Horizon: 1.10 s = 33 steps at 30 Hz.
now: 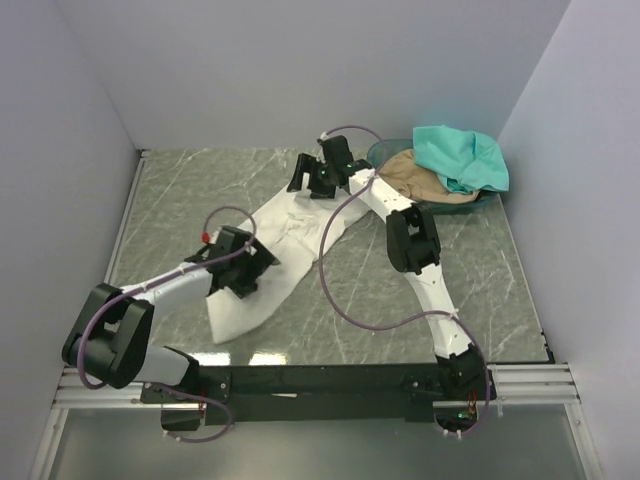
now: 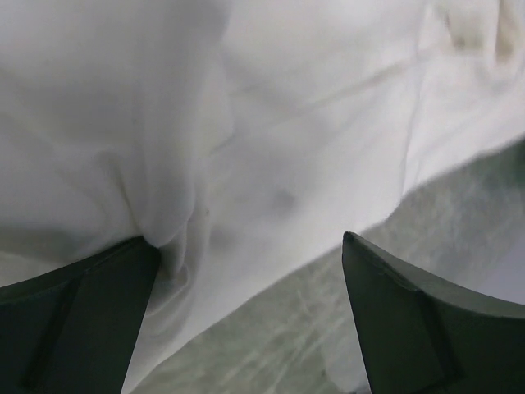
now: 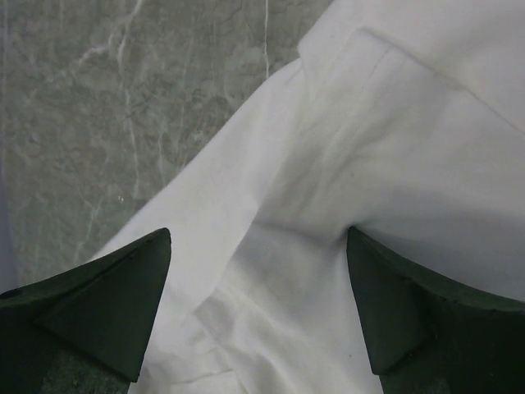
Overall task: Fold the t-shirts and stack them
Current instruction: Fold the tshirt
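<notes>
Near left, the left gripper (image 1: 243, 268) has its jaws spread wide over the soft, wrinkly white t-shirt (image 1: 290, 235), a long diagonal strip on the grey marbled table (image 1: 180, 190). The right gripper (image 1: 318, 178) is released too, at the shirt's far end. Far right, the teal t-shirt (image 1: 462, 155) and tan t-shirt (image 1: 413, 178) sit crumpled in a round green basket (image 1: 383, 152).

T-shirt (image 1: 295, 235) left of, perhaps touching, basket (image 1: 383, 153)

The top external camera looks down from above and behind the black arm bases (image 1: 450, 372), taking in the whole grey marbled tabletop (image 1: 170, 200). Each wrist camera faces down past its dark fingers (image 2: 70, 320), very near the rumpled white cloth t-shirt (image 1: 288, 248), shared by all views.
</notes>
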### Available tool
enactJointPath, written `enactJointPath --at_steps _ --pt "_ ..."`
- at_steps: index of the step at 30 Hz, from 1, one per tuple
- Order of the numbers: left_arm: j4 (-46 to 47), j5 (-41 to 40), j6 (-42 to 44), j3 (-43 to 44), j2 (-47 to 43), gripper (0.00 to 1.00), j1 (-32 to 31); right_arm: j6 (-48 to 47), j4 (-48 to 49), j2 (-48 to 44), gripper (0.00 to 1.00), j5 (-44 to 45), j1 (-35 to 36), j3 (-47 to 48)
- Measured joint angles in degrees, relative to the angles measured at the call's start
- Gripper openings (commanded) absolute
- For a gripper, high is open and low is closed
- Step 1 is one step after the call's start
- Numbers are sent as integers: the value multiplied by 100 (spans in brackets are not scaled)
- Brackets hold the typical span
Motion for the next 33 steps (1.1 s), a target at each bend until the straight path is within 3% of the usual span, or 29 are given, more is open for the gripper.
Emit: enactJointPath --at_steps 7,11,20,25,33 --pt "361 389 -850 129 358 99 -1836 181 219 315 97 -289 -160 415" --pt "363 380 -1176 446 702 99 -2498 203 363 374 98 -260 -166 470" --pt "-704 -544 -1628 1047 656 99 -4098 -205 11 264 99 -68 -175 533" --pt "-1255 -1095 -1875 999 -223 100 -4358 -566 -590 -557 99 284 -175 164" --pt "-2367 -2048 -1694 949 -1351 99 -4015 -796 -807 -3248 99 1213 -35 -2223"
